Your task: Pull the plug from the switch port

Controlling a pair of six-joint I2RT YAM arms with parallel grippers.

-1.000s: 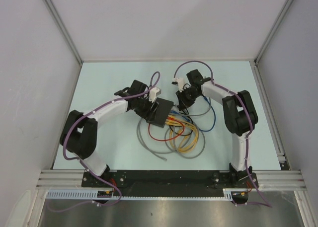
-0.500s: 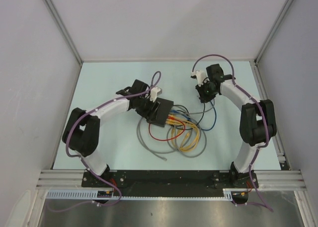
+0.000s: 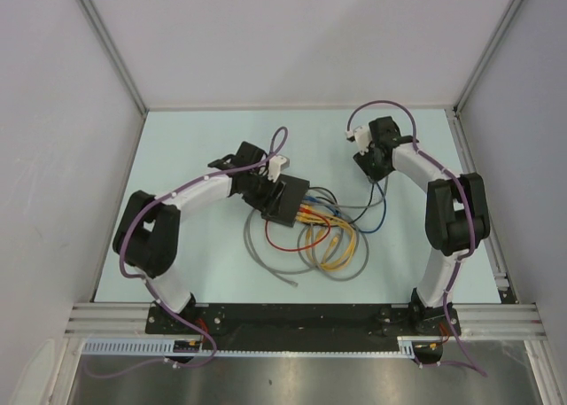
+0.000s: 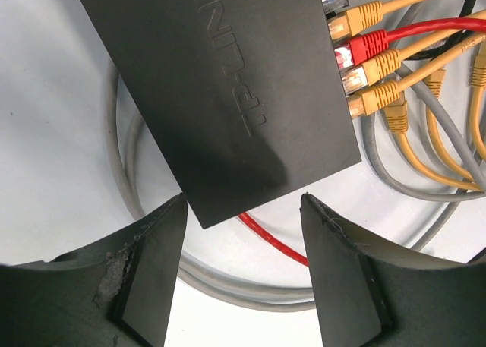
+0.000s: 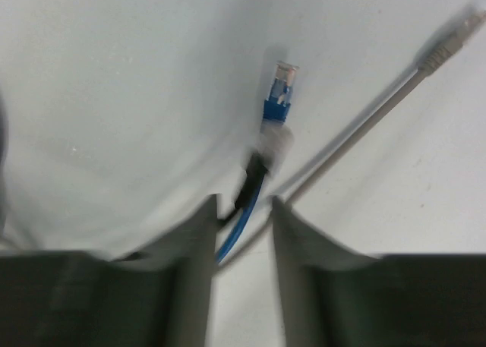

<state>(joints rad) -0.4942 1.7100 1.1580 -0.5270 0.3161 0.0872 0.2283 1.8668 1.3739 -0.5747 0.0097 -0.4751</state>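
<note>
We judge the pull done: our right gripper point(image 5: 241, 210), opening to release the blue cable point(image 5: 244, 210), has left its plug point(image 5: 279, 96) well clear of the switch point(image 3: 285, 201), which our released left gripper point(image 4: 241, 210) straddles mid-table.

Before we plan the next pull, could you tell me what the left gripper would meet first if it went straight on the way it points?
Most likely the near corner of the switch: it lies directly ahead of the left gripper, between the open jaws. Height above it is unclear.

A matte-black flat switch box point(image 4: 228, 96) holds orange and red plugs point(image 4: 364, 47); a blue-booted plug point(image 5: 278, 104) lies on the white table.
</note>
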